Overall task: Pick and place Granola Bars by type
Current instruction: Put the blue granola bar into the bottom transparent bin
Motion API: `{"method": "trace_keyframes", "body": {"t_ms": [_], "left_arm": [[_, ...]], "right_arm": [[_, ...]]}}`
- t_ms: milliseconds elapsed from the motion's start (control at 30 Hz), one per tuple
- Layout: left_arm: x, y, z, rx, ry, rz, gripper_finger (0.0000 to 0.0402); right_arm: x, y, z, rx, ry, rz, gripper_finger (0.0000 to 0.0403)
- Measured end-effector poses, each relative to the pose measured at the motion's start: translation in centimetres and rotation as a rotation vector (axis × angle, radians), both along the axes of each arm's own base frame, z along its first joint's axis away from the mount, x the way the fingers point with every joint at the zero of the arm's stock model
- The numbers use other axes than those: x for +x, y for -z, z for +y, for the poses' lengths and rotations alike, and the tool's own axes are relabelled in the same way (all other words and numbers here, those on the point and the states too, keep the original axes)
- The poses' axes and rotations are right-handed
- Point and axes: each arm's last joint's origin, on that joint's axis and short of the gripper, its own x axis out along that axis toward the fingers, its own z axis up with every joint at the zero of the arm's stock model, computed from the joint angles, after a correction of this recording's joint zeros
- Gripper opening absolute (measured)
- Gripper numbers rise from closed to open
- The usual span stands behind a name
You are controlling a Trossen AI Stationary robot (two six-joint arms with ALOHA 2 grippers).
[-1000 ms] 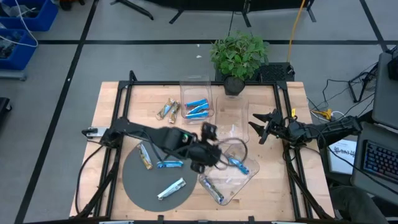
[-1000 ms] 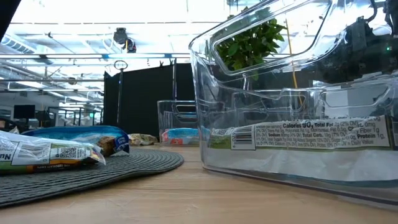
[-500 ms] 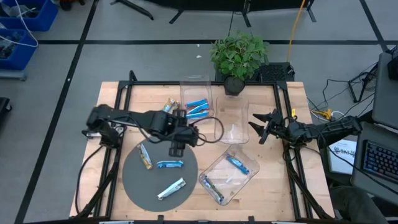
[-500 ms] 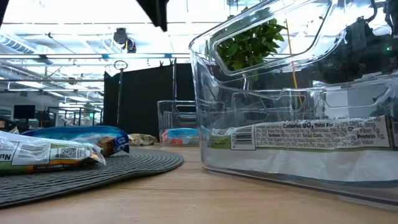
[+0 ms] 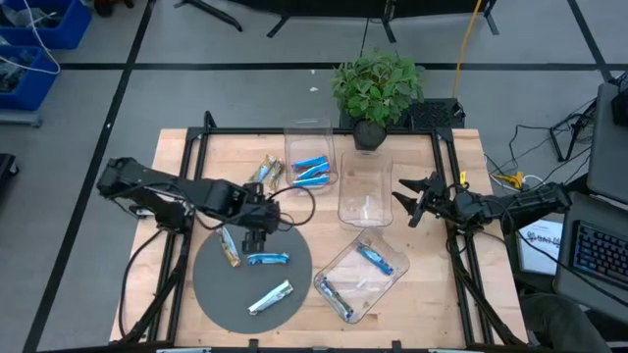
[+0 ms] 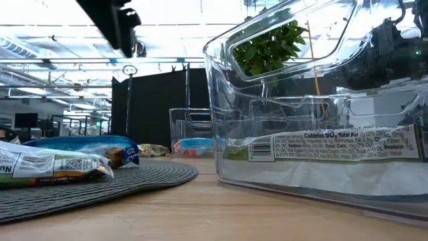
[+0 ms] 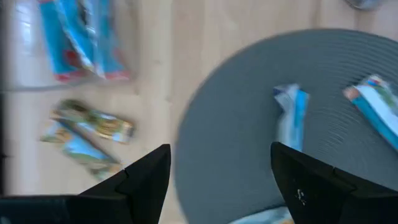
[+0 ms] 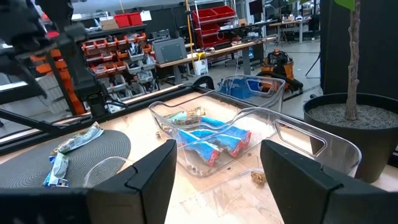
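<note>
Three bars lie on the round grey mat (image 5: 245, 279): a tan one (image 5: 230, 245), a blue one (image 5: 267, 259) and a silvery-white one (image 5: 270, 296). Two tan bars (image 5: 265, 174) lie on the wood. Blue bars (image 5: 312, 170) fill the far bin. The tilted near bin (image 5: 361, 277) holds a blue bar (image 5: 376, 258) and a silvery one (image 5: 336, 297). My left gripper (image 5: 257, 235) hangs open above the mat's far part, just beyond the blue bar (image 7: 291, 115). My right gripper (image 5: 412, 201) waits open at the table's right edge.
An empty clear bin (image 5: 365, 191) stands between the far bin and my right gripper. A potted plant (image 5: 376, 88) sits at the far edge. In the low view the near bin (image 6: 314, 100) fills the right side, with the mat (image 6: 100, 184) to its left.
My left gripper has travelled from beside the near bin toward the table's left, swinging by the far bin, and now hangs over the mat. The bars and bins have stayed where they were.
</note>
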Motion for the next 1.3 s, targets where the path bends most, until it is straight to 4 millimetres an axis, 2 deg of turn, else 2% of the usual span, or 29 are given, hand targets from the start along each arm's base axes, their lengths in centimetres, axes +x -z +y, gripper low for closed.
{"method": "trace_keyframes", "body": {"t_ms": [133,300,500,700,967,1300], "left_arm": [[-1.5,2.1,-0.4,-0.088,0.018,-0.010,0.0274],[-3.0,5.6,-0.7,-0.142,0.038,0.033,0.0274],[-3.9,9.1,-1.0,-0.165,0.063,0.066,0.0274],[-4.1,10.6,-1.7,-0.265,0.079,0.046,0.0274],[-3.8,11.4,-2.8,-0.327,0.090,-0.043,0.0274],[-4.3,14.4,-2.6,-0.298,0.039,-0.029,0.0274]], "right_arm": [[0.0,0.0,0.0,0.000,0.000,0.000,0.0224],[0.0,0.0,0.0,0.000,0.000,0.000,0.0224],[0.0,0.0,0.0,0.000,0.000,0.000,0.0224],[0.0,0.0,0.0,0.000,0.000,0.000,0.0224],[0.0,0.0,0.0,0.000,0.000,0.000,0.0224],[0.0,0.0,0.0,0.000,0.000,0.000,0.0224]]}}
